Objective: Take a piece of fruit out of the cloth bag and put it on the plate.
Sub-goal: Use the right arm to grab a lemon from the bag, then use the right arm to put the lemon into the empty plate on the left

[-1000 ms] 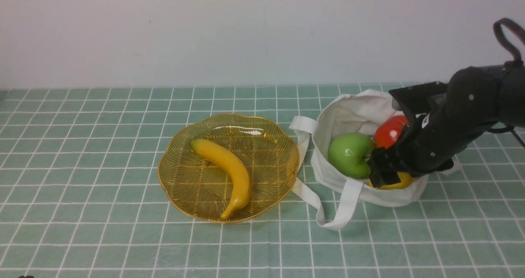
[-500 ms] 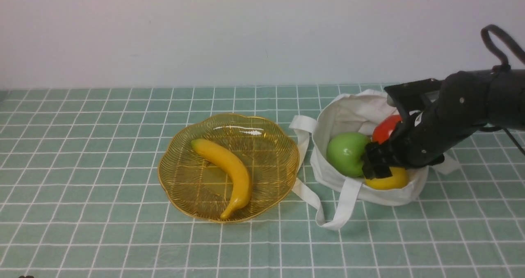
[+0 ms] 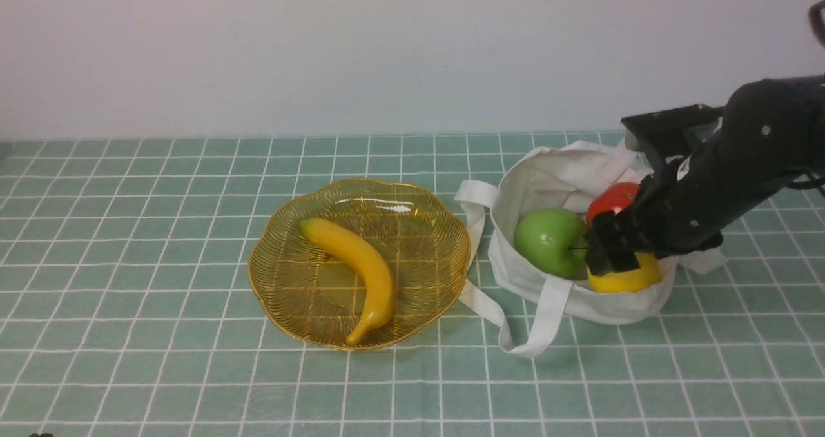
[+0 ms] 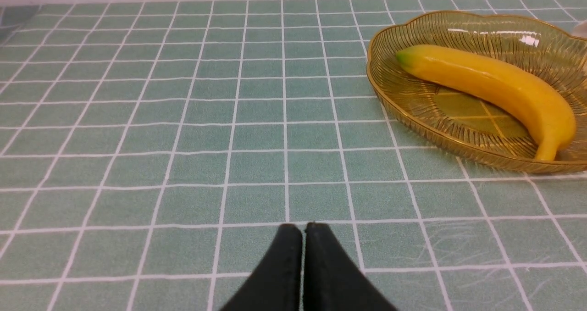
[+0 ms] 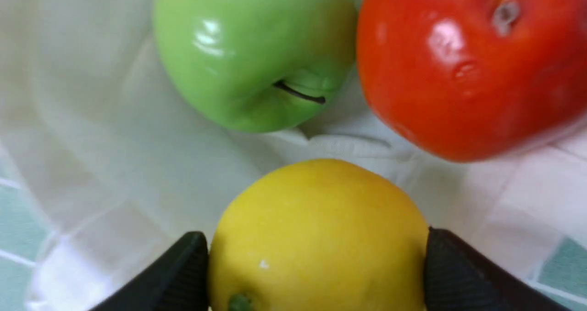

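Note:
The off-white cloth bag (image 3: pixel 561 179) lies open at the right of the table. My right gripper (image 3: pixel 619 263) is shut on the yellow lemon (image 3: pixel 628 279) and holds it just above the bag's front rim. In the right wrist view the lemon (image 5: pixel 318 237) sits between both fingertips (image 5: pixel 183 274), above the bag cloth (image 5: pixel 114 164). The amber plate (image 3: pixel 425 218) lies to the bag's left, and also shows in the left wrist view (image 4: pixel 412 104). My left gripper (image 4: pixel 302 228) is shut and empty, low over the table, short of the plate.
A banana (image 3: pixel 354 269) lies across the plate. A green apple (image 3: pixel 551 240) and a red fruit (image 3: pixel 612 198) sit in the bag beside the lemon. The bag's strap handles (image 3: pixel 509 321) trail toward the plate and the front.
My right gripper has lifted the lemon up and a little to the right, from deep in the bag to its rim. The bag's cloth shifted slightly. The left arm has not moved.

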### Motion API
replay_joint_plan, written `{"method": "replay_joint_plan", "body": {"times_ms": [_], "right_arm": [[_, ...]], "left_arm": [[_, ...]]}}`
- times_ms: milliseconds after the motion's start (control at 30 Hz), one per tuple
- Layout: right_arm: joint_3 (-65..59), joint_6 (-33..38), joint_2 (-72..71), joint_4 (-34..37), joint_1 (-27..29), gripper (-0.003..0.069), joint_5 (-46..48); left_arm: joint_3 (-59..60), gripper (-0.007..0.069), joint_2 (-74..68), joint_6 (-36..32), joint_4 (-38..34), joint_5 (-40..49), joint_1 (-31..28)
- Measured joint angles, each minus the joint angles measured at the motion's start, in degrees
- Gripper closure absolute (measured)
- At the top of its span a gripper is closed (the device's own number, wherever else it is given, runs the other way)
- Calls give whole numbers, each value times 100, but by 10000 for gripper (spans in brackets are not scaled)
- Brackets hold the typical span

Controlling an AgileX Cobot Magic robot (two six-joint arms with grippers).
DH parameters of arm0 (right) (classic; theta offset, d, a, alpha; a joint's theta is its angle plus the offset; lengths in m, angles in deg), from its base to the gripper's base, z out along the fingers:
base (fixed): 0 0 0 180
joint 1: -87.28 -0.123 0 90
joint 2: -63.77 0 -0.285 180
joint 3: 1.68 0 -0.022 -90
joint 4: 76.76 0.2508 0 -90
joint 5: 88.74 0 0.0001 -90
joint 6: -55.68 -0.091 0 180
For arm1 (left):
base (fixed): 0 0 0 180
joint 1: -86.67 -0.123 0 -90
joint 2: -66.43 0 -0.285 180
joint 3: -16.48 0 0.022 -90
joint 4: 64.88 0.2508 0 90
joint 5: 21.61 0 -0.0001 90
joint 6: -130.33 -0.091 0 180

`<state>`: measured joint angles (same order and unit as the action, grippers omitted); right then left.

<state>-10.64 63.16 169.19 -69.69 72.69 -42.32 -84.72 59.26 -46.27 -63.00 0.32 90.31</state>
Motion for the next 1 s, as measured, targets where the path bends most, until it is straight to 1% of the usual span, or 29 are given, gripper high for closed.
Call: {"method": "replay_joint_plan", "body": {"times_ms": [200, 267, 367, 400, 433, 467, 533, 667, 733, 833, 933, 1000], "right_arm": [[0, 0, -584, 54, 0, 118, 48], [0, 28, -811, 435, 0, 118, 41], [0, 174, -929, 1301, -57, 118, 41], [0, 174, -929, 1301, -57, 118, 35], [0, 533, -935, 2037, -225, 118, 0], [0, 785, -922, 2389, -353, 119, -56], [0, 1364, -859, 3013, -664, 121, -243], [0, 2189, -618, 3820, -1260, 121, -841], [0, 2501, -444, 4086, -1496, 121, -1180], [0, 2976, -104, 4296, -1829, 121, -1804], [0, 3247, 228, 4383, -1979, 121, -2354], [0, 3304, 440, 4413, -2001, 121, -2641]], "left_arm": [[0, 632, 0, 0, 0, 0, 0], [0, 632, 0, 0, 0, 0, 0], [0, 632, 0, 0, 0, 0, 0], [0, 632, 0, 0, 0, 0, 0], [0, 632, 0, 0, 0, 0, 0], [0, 632, 0, 0, 0, 0, 0], [0, 632, 0, 0, 0, 0, 0], [0, 632, 0, 0, 0, 0, 0], [0, 632, 0, 0, 0, 0, 0], [0, 632, 0, 0, 0, 0, 0], [0, 632, 0, 0, 0, 0, 0], [0, 632, 0, 0, 0, 0, 0]]}}
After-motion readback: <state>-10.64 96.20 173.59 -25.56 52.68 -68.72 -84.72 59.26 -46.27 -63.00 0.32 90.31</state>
